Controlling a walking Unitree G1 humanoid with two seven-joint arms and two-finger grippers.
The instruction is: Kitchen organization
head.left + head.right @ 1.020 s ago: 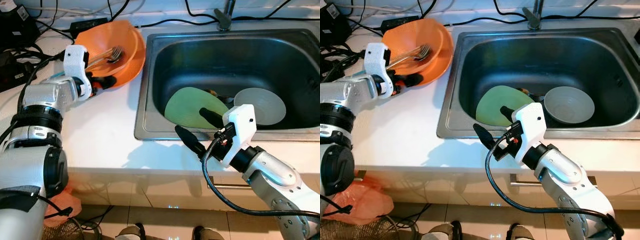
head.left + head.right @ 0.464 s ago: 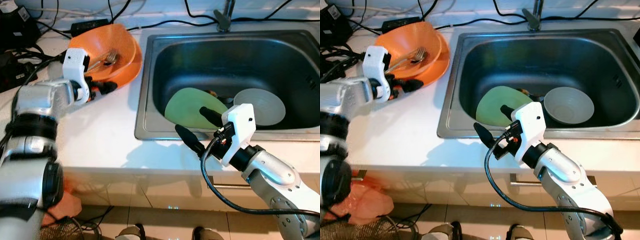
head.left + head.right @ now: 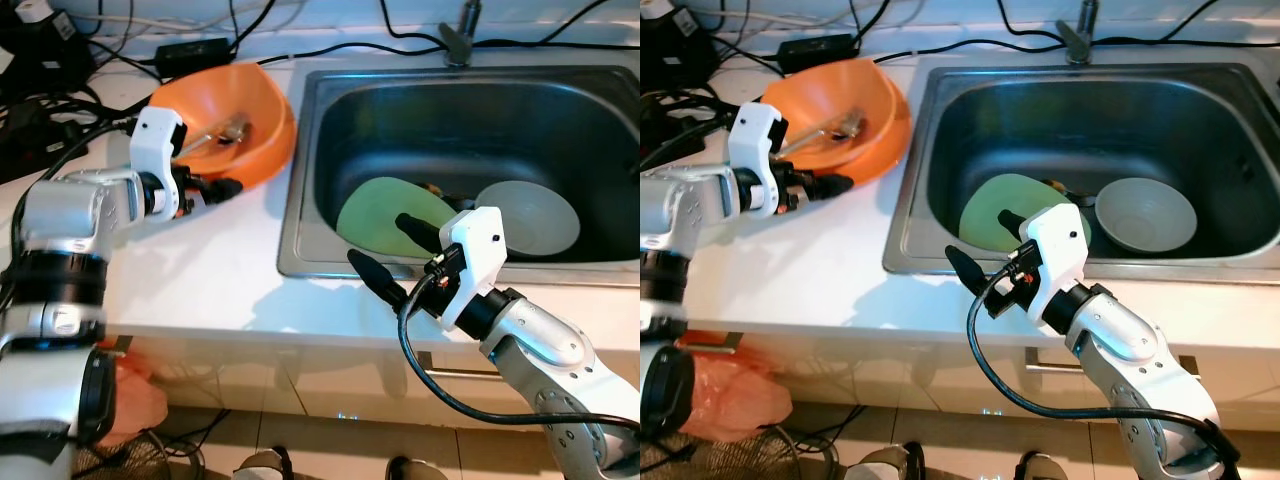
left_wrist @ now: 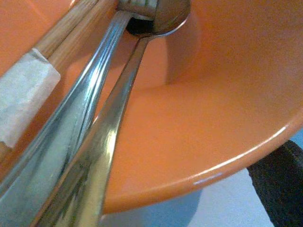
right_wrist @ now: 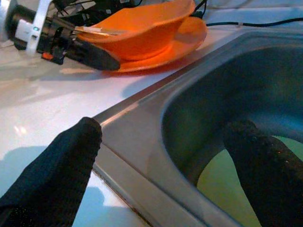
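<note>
Cables tangle at the counter's back left corner. No writing is readable anywhere. The left gripper reaches at the near rim of the orange bowl, which sits on an orange plate just left of the sink; whether its fingers pinch the rim I cannot tell. Metal cutlery and taped wooden chopsticks lie in the bowl. The right gripper, fingers spread, straddles the sink's front edge. Inside lie a green plate and a grey bowl.
</note>
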